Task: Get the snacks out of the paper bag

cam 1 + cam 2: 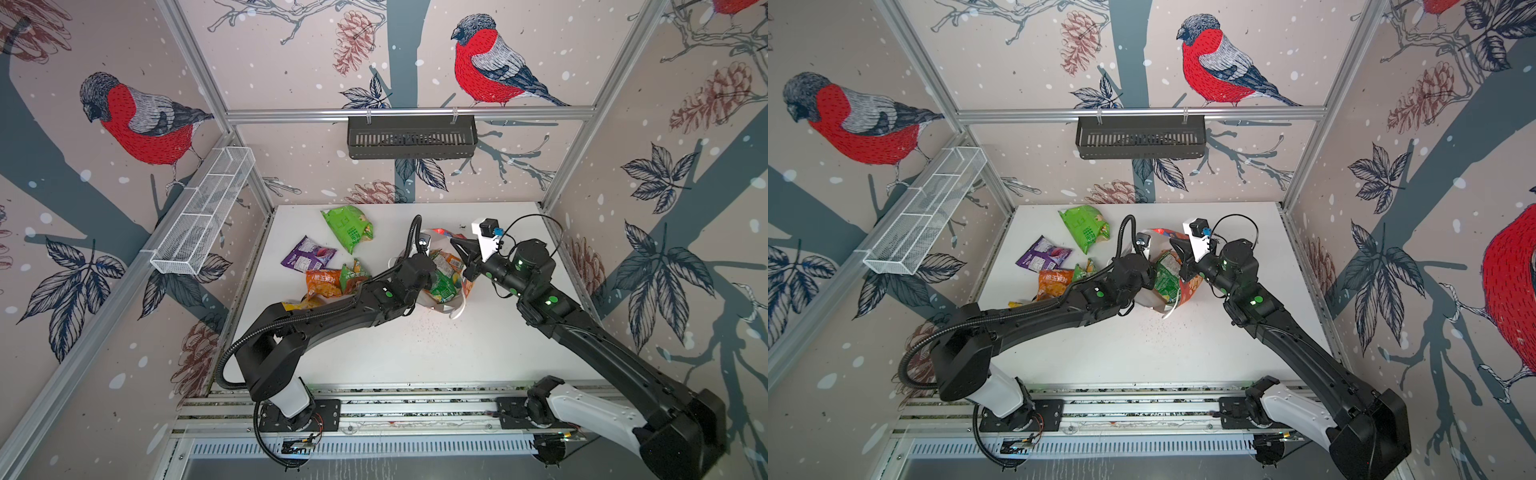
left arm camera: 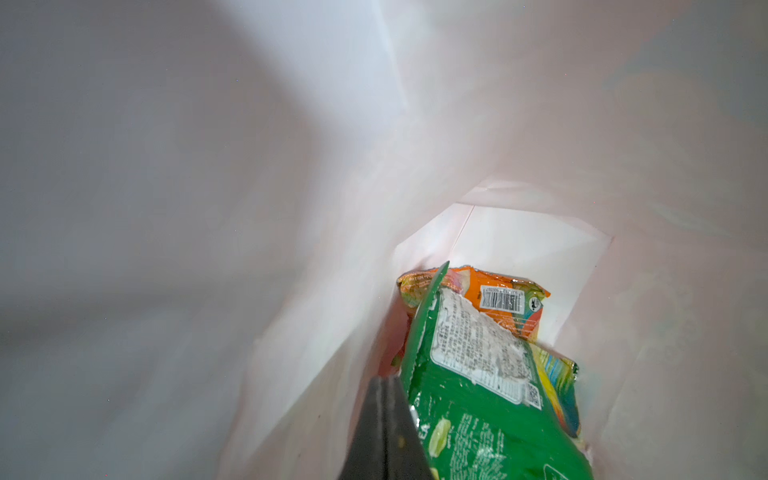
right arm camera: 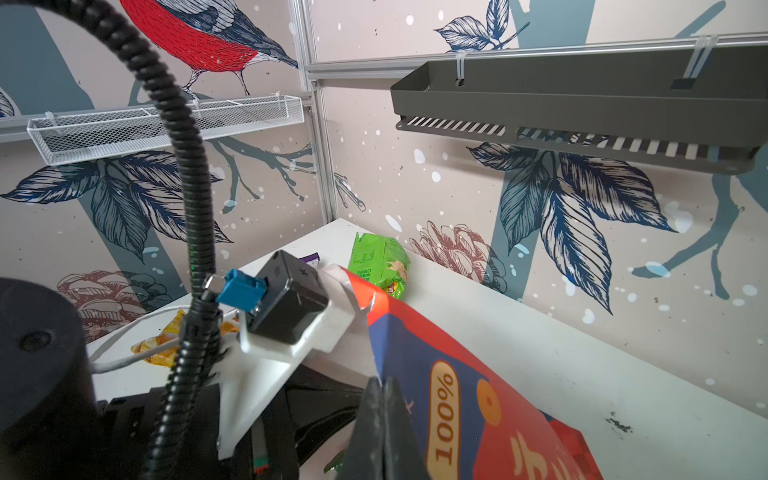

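The red paper bag (image 1: 466,286) (image 3: 478,395) stands mid-table, mouth up. My right gripper (image 3: 384,380) (image 1: 455,241) is shut on its rim. My left gripper (image 2: 386,380) is deep inside the white interior (image 2: 291,208), shut, with the edge of a dark green packet (image 2: 478,395) (image 1: 444,286) beside its fingers. An orange packet (image 2: 498,291) lies on the bag's floor under it. To the left of the bag lie snacks: bright green (image 1: 349,226), purple (image 1: 308,254), orange (image 1: 323,282), green-red (image 1: 353,276) and yellow (image 1: 297,305), partly under my left arm.
A black slotted shelf (image 1: 411,137) hangs on the back wall. A white mesh basket (image 1: 203,212) hangs on the left wall. Walls close the table (image 1: 415,353) on three sides. Small crumbs (image 1: 424,328) speckle it in front of the bag.
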Controlling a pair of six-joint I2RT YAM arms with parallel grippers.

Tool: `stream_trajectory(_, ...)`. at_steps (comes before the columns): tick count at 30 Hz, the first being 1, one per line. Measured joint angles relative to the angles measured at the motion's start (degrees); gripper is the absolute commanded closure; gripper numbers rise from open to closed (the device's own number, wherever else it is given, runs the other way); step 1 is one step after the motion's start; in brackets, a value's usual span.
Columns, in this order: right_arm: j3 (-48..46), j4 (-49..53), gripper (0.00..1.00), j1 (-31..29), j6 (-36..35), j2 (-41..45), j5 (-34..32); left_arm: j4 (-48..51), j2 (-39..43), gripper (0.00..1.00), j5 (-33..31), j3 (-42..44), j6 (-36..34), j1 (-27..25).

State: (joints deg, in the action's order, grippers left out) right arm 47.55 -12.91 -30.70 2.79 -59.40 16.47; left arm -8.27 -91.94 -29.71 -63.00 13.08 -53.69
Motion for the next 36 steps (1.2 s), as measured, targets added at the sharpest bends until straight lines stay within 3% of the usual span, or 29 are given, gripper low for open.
stream_trajectory(2, 0.0, 0.02, 1.0, -0.02, -0.02, 0.0, 0.0, -0.2, -0.13, 0.99, 0.0, -0.02, -0.02, 0.0)
stream_trajectory(6, 0.0, 0.02, 1.0, -0.46, -0.09, 0.02, 0.02, -0.42, -2.45, 0.48, 0.2, -0.44, -1.07, 0.0)
stream_trajectory(7, 0.0, 0.02, 1.0, -0.68, -0.2, 0.02, 0.04, -0.42, -3.28, 0.41, 0.35, -0.44, -1.05, 0.0)
stream_trajectory(12, -0.2, 0.0, 1.0, -1.29, -0.22, 0.0, 0.11, -2.73, -7.13, 0.22, 0.98, -0.46, -1.51, 0.0)
stream_trajectory(16, -0.2, 0.2, 1.0, -1.38, -0.22, 0.02, 0.26, -4.02, -10.69, 0.17, -0.33, -2.25, -1.77, 0.0)
stream_trajectory(21, -0.44, 0.24, 1.0, -1.38, -0.24, 0.02, 0.22, -5.66, -15.26, 0.26, -0.9, -5.77, -2.47, 0.0)
stream_trajectory(25, -0.98, -0.15, 1.0, -0.59, -0.17, 0.09, 0.33, -5.62, -18.36, 0.41, -2.23, -8.39, -1.79, 0.17)
stream_trajectory(26, -1.16, -0.46, 1.0, -0.22, -0.11, 0.11, 0.52, -5.68, -18.93, 0.48, -2.47, -8.79, -1.4, 0.31)
stream_trajectory(30, -1.75, -0.85, 1.0, 1.4, 0.35, 0.13, 1.33, -5.73, -21.0, 0.88, -3.04, -9.9, -0.44, 1.27)
stream_trajectory(32, -1.84, -0.83, 1.0, 1.88, 0.5, 0.28, 1.55, -5.77, -21.59, 1.0, -3.02, -10.29, -0.02, 1.73)
stream_trajectory(36, -1.92, -0.57, 1.0, 2.08, 0.72, 0.63, 1.6, -5.99, -22.21, 1.0, -2.8, -10.99, 0.07, 1.81)
